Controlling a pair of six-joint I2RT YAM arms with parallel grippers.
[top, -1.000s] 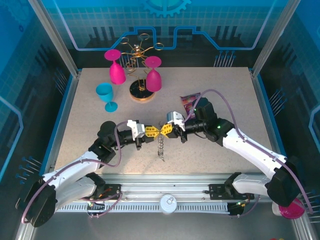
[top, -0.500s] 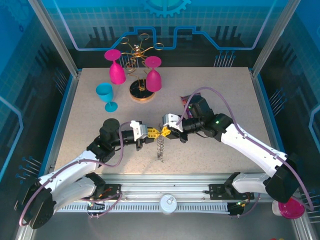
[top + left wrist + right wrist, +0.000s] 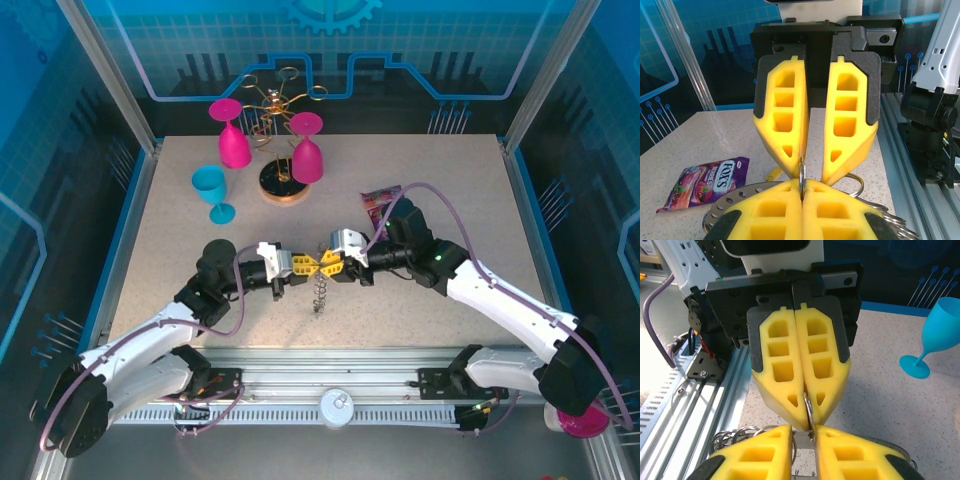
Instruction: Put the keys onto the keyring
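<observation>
**Keyring held up between both arms, threading unconfirmed**

The keyring (image 3: 320, 293) hangs edge-on just below the two end effectors, over the middle of the near half of the surface (image 3: 180, 270). I cannot tell whether its lower end touches. The left end effector (image 3: 801, 200) is pressed closed on one wire loop (image 3: 801, 174) at the hoop's rim. The right end effector (image 3: 804, 442) meets it tip to tip, its jaws a narrow slot apart around that loop, not visibly pinching.

Whether any of the keys already hangs there is too small to tell, so I judge most of the threading is left to do.

From the ring, the near rail (image 3: 330, 362) is close at 6 o'clock. A sweets packet (image 3: 380, 200) lies at 1 o'clock, with the goblets (image 3: 232, 140) and the gold rack (image 3: 275, 110) well apart at 11. Bare room lies at 12.
</observation>
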